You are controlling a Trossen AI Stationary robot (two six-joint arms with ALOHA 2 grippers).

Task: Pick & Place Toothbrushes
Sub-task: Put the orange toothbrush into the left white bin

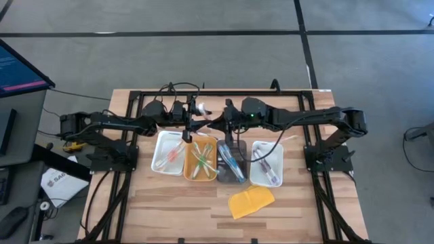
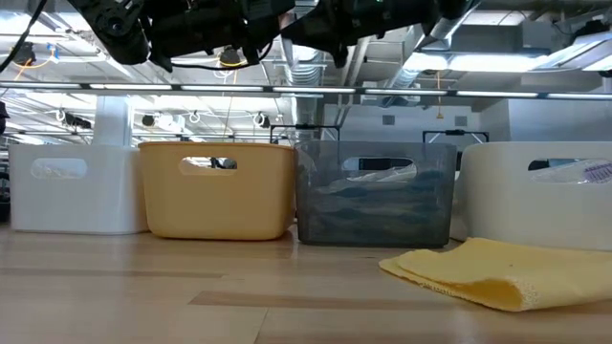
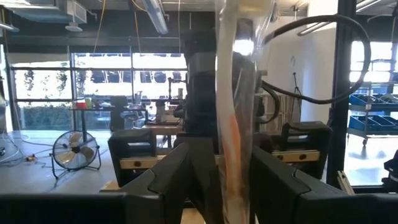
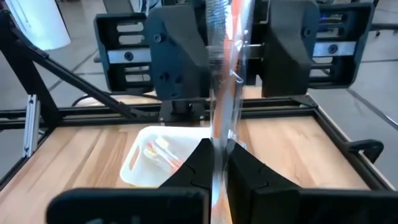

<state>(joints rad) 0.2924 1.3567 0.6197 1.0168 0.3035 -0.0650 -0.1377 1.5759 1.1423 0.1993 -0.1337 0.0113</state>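
A toothbrush with an orange handle, in a clear wrapper [image 3: 235,112], stands upright in the air above the trays, between my two grippers. They meet over the table's middle. My left gripper [image 3: 227,174] comes from the table's left [image 1: 192,125] and is part open around the pack. My right gripper [image 4: 219,158] comes from the right [image 1: 218,124] and is shut on the same pack [image 4: 225,74]. More toothbrushes lie in the trays below. My left gripper has the wrapped toothbrush [image 3: 231,155] loosely between its two fingers, which lie about level and across it, coming from the table's left. The pack stands upright, clear of the trays. My right gripper pinches the clear wrapper [image 4: 217,134] between its shut fingers, coming about level from the table's right, across the pack. The pack rises upright from the fingers and passes between the left gripper's fingers [image 4: 180,56].
Below the grippers stands a row of trays: white [image 1: 160,160], orange [image 1: 192,173], grey [image 1: 239,177] and white [image 1: 256,177], each with toothbrushes in it. A yellow pad [image 1: 251,202] lies nearer the front edge. A black frame [image 1: 129,102] borders the table.
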